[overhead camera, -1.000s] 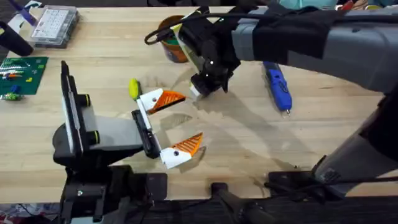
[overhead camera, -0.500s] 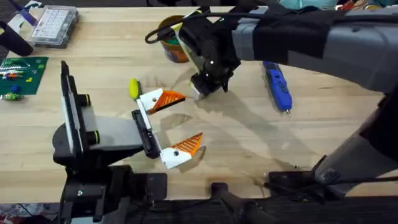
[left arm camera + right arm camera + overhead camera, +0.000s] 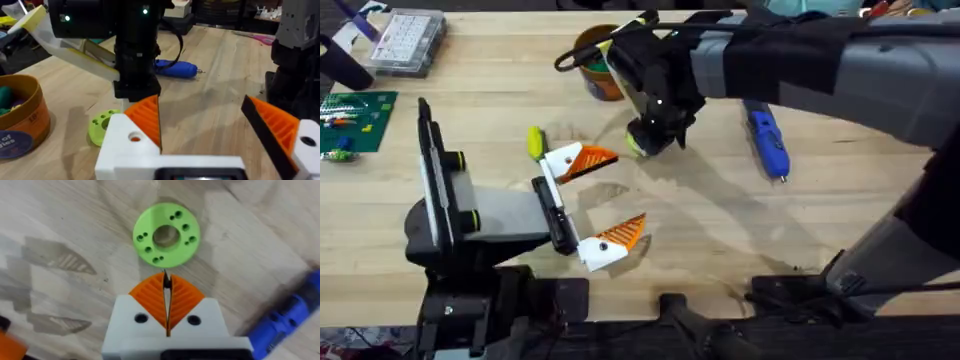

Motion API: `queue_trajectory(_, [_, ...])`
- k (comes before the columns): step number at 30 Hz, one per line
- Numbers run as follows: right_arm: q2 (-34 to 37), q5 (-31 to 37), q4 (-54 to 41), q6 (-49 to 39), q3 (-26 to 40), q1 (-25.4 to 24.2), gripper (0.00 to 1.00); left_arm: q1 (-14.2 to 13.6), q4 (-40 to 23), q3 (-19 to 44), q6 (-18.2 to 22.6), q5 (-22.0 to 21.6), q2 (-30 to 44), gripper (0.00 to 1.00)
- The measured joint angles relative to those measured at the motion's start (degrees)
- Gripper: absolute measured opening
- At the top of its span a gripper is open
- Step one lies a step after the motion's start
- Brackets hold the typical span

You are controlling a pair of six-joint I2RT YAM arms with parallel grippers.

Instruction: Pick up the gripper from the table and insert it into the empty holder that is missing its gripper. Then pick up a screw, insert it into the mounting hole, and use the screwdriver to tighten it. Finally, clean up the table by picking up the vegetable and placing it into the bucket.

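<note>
Left gripper (image 3: 590,200): nearest the bases, white fingers with orange ribbed pads (image 3: 146,120) spread wide and holding nothing, resting low over the wooden table (image 3: 720,240) at left of centre.

Yellow-tipped piece (image 3: 534,142): a small yellow part just beyond the left gripper's far finger; I can't tell what it belongs to.

Right gripper (image 3: 167,282): the right arm reaches across the middle from the lower right, and its orange pads are pressed together with barely a slit between them, nothing held. The tips sit just beside the ring's edge; whether they touch it I can't tell.

Ring (image 3: 166,234): the lime-green flat ring lies flat on the table, round hole in the middle and small dimples around it, right at the right gripper's tips. From the left wrist view it shows at (image 3: 102,125), below the dark wrist of the other arm.

Screwdriver (image 3: 765,137): bright blue, lying on the table to the right of the right gripper, apart from it, thin tip pointing toward the near edge.

Bucket (image 3: 592,62): orange tub standing upright beyond the ring, partly behind the right arm, with green and dark items inside.

Far left corner: a clear parts box (image 3: 408,42) and a green board (image 3: 355,118).
</note>
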Motion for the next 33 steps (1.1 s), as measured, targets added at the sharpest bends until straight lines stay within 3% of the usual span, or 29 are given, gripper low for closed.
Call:
queue_trajectory(22, [0.0,-0.19,-4.42,0.0,1.95,-0.06,0.007,0.0,-0.02,0.0,-0.02,0.02,0.0,0.99])
queue_trajectory(28, [-1.66,-0.19,-13.19,-0.02,9.83,-1.53,0.006,0.0,-0.02,0.0,-0.02,0.0,0.0,0.99])
queue_trajectory(33, [-5.16,-0.17,-22.44,-0.14,20.99,-3.41,0.006,0.0,-0.02,0.0,-0.02,0.0,0.0,0.99])
